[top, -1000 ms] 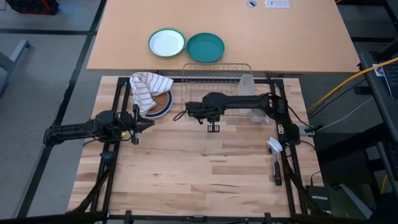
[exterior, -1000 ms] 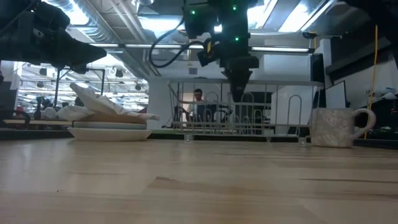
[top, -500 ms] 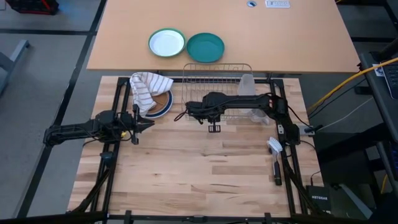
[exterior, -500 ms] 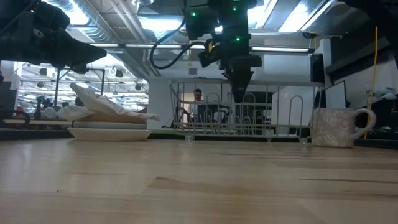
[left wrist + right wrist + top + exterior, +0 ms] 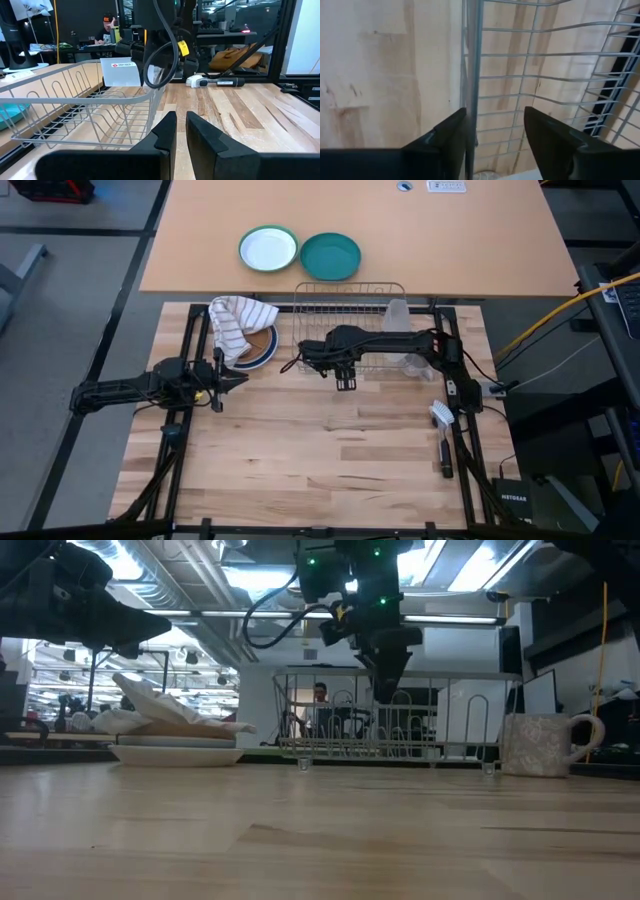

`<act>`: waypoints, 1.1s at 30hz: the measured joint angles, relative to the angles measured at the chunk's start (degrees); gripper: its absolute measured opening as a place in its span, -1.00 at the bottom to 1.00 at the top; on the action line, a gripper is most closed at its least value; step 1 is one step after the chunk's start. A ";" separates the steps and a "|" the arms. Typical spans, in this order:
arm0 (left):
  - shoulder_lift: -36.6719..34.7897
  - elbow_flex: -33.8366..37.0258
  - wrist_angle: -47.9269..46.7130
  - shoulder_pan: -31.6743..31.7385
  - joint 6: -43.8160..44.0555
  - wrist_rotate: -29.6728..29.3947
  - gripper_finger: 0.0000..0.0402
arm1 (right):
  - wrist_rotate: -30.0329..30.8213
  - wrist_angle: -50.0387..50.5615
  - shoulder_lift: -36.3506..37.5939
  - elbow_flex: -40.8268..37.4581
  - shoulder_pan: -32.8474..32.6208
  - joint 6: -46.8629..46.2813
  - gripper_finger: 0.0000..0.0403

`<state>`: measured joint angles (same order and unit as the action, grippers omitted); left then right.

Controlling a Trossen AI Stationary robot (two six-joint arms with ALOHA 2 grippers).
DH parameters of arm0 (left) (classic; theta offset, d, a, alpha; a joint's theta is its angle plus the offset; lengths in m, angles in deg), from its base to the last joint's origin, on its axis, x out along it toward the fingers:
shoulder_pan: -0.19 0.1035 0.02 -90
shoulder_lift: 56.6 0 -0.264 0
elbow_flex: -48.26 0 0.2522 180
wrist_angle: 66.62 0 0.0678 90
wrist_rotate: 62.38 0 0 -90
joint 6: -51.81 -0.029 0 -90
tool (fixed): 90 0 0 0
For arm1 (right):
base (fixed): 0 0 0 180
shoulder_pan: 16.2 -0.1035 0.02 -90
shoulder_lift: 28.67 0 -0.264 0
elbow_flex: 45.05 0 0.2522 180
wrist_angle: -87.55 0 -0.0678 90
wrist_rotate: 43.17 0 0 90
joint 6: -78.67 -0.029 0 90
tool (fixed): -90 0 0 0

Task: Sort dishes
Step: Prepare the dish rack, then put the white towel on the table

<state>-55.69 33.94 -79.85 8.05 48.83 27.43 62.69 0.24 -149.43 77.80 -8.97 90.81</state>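
Right gripper (image 5: 343, 383) is hanging over the front rail of the dish rack (image 5: 345, 305), pointing down, and its jaws are spreading. A second ago they were nearly shut; in the right wrist view they are now standing apart with the rack's front wire (image 5: 472, 75) running between them. Nothing is in them. Arm itself is barely shifting.

Left gripper (image 5: 240, 378) is parked over the left side of the counter (image 5: 330, 450), near the plate stack, exactly where it was a second ago. Left wrist view shows its jaws drawn almost together, a thin slit between them, holding nothing.

Dishes are stacked on the counter just left of the rack: tan-brown plate (image 5: 262, 340) on top, dark blue rim (image 5: 266, 360) showing beneath it, striped cloth (image 5: 232, 325) draped over most of the pile. White plate is on the far table, next to a teal one. Rack is looking empty except for a whitish plastic item at its right end.

My read: the right arm is either letting go of the rack or getting set to take its rail. Sorting proper is not yet starting, and the cloth probably has to come off first.
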 joint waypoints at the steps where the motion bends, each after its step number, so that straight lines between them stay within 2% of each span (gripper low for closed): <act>1: 0.00 0.00 0.00 0.00 0.00 -0.01 -0.84 | 0.08 0.70 0.01 0.77 -0.02 0.06 0.02; 12: 0.00 0.00 0.00 0.00 0.00 -0.02 -0.84 | 1.03 8.72 0.03 13.95 -0.11 0.24 0.02; 20: -0.02 -0.02 -0.02 0.00 0.00 -0.02 -0.84 | 1.84 8.21 0.16 20.02 -0.07 1.93 0.02; 23: 0.00 0.00 0.00 -0.02 0.00 -0.02 -0.84 | 4.96 1.57 0.15 20.42 -0.07 7.88 0.03; 27: 0.00 -0.02 -0.01 0.00 0.00 -0.02 -0.84 | 9.54 -15.12 -0.19 20.42 0.02 17.62 0.03; 30: -0.02 0.00 0.00 -0.01 0.00 -0.01 -0.84 | 9.71 -28.28 -1.13 20.42 0.08 25.83 0.03; 33: -0.02 0.00 0.00 -0.01 0.00 -0.01 -0.84 | 7.25 -39.24 -2.37 20.40 0.50 30.72 0.03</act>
<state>-55.71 33.94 -79.85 8.04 48.83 27.42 69.93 -39.00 -151.79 98.20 -8.48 121.53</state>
